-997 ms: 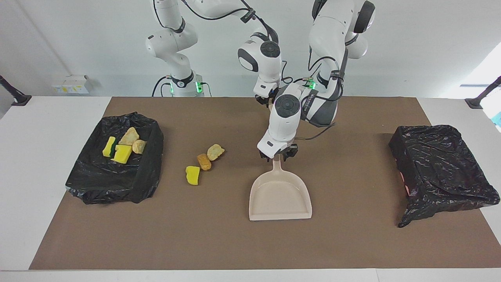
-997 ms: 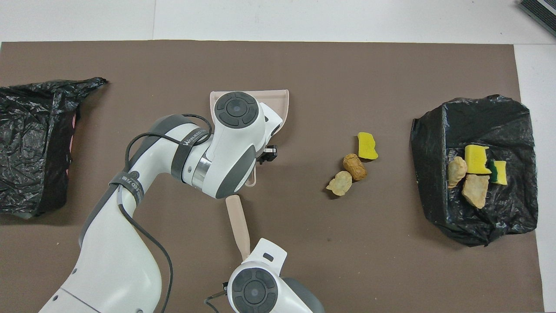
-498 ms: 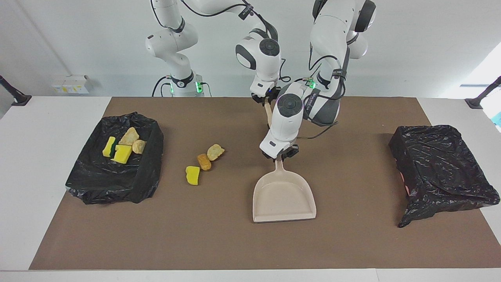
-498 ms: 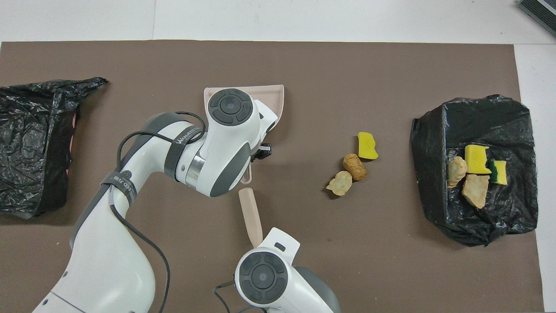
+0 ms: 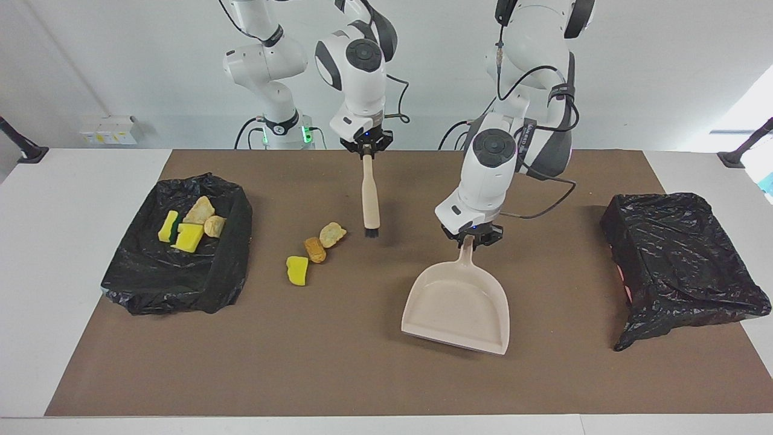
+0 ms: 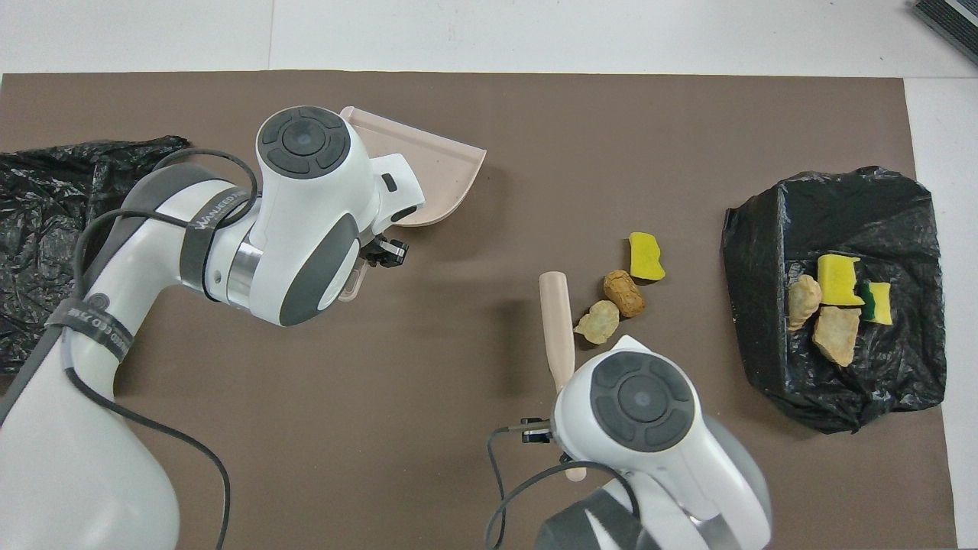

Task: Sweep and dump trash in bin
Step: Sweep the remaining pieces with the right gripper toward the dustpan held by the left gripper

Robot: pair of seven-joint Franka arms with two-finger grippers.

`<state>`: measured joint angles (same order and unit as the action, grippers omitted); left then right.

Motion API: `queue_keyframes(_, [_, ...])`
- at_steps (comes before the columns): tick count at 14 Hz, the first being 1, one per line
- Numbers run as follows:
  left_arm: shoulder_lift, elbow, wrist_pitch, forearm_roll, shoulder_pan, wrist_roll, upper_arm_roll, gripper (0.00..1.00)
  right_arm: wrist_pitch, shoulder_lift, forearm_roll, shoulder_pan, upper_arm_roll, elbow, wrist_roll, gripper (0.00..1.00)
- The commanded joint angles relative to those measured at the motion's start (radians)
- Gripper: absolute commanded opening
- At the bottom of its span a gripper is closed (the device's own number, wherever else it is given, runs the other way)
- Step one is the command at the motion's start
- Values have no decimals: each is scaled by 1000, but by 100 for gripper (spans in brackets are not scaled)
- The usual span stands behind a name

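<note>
Three loose trash pieces lie mid-mat: a yellow sponge bit (image 5: 297, 270) (image 6: 646, 256), an orange-brown chunk (image 5: 314, 249) (image 6: 624, 292) and a beige chunk (image 5: 332, 234) (image 6: 598, 322). My right gripper (image 5: 366, 150) is shut on the handle of the beige brush (image 5: 369, 193) (image 6: 557, 325). The brush is held roughly level, its dark bristles beside the beige chunk, toward the left arm's end. My left gripper (image 5: 469, 240) is shut on the handle of the beige dustpan (image 5: 459, 308) (image 6: 428, 172). The pan is empty, turned askew and low over the mat.
A black-bag-lined bin (image 5: 181, 284) (image 6: 840, 206) at the right arm's end holds several yellow and beige pieces. A second black-bagged bin (image 5: 682, 260) (image 6: 38, 229) stands at the left arm's end. A brown mat (image 5: 362, 374) covers the table.
My right gripper has carried the brush up and toward the right arm's end, next to the loose trash. My left gripper has moved the dustpan toward the left arm's end and turned it.
</note>
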<state>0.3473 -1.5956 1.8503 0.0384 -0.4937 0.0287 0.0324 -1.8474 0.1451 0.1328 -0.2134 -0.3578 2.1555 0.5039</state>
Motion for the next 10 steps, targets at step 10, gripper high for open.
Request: queue_keyframes(10, [-192, -250, -154, 186, -46, -716, -8, 0, -170, -179, -278, 376, -15, 35, -391, 0])
